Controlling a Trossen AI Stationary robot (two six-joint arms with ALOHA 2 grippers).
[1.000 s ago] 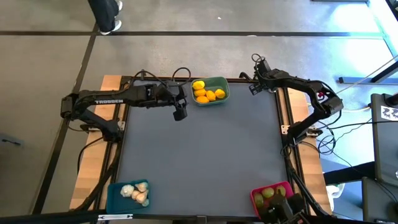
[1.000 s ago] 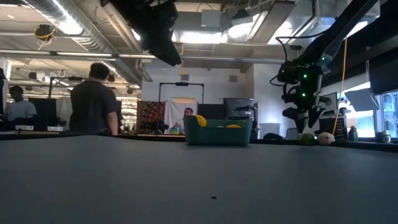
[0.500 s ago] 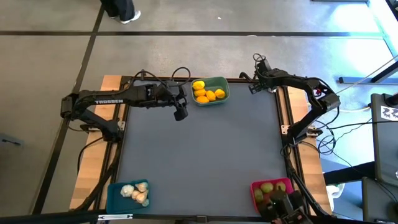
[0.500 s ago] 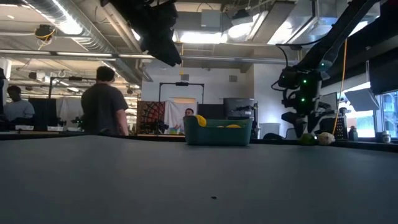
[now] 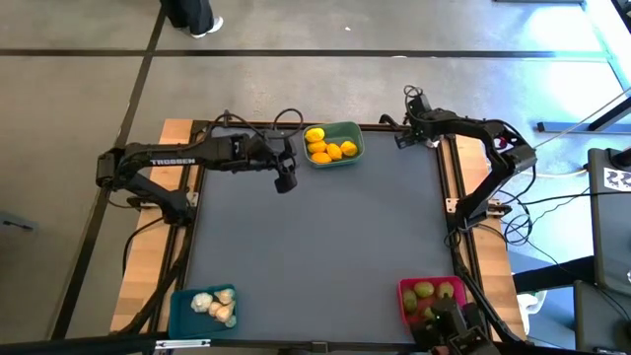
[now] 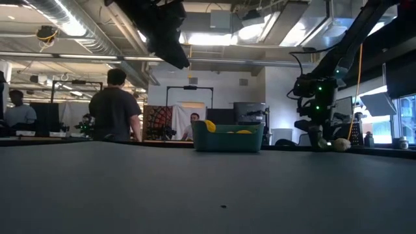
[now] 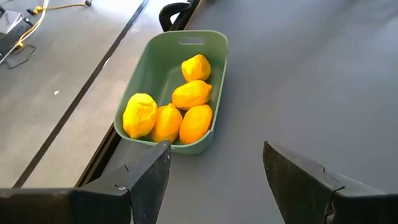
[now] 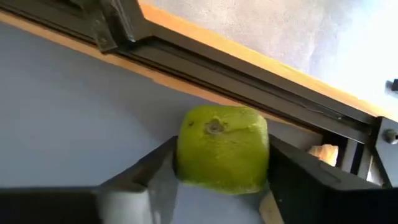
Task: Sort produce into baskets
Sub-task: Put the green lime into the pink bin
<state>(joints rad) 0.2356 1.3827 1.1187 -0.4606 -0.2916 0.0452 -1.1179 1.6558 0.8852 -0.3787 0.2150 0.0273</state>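
Note:
My right gripper (image 5: pixel 402 139) is at the table's far right corner, low over the table, shut on a green lime (image 8: pixel 222 148); in the low view the gripper (image 6: pixel 316 139) covers the lime. A white garlic bulb (image 6: pixel 341 144) lies on the table just beside it and also shows in the right wrist view (image 8: pixel 323 153). My left gripper (image 5: pixel 285 182) hangs open and empty above the table, just left of the teal-green basket (image 5: pixel 351 131), which holds several yellow lemons (image 7: pixel 180 112). My right gripper pinches the lime between its two fingers, one finger (image 8: pixel 157 169) on each of its two opposite sides (image 8: pixel 186 155). The fingers come from above, slanting toward the far edge. The lime's sides look flattened where the fingers meet it. Whether it rests on the table, I cannot tell.
A blue basket (image 5: pixel 175 301) with garlic bulbs stands at the near left corner, a pink-red basket (image 5: pixel 404 289) with limes at the near right. The table's dark frame rail (image 8: pixel 249 68) runs close behind the lime. A person (image 6: pixel 116 107) walks in the room behind.
My right gripper has gone down at the far right corner onto the lime, which showed beside the garlic in the low view before and is now covered by the fingers. The person in the room behind has walked toward the right.

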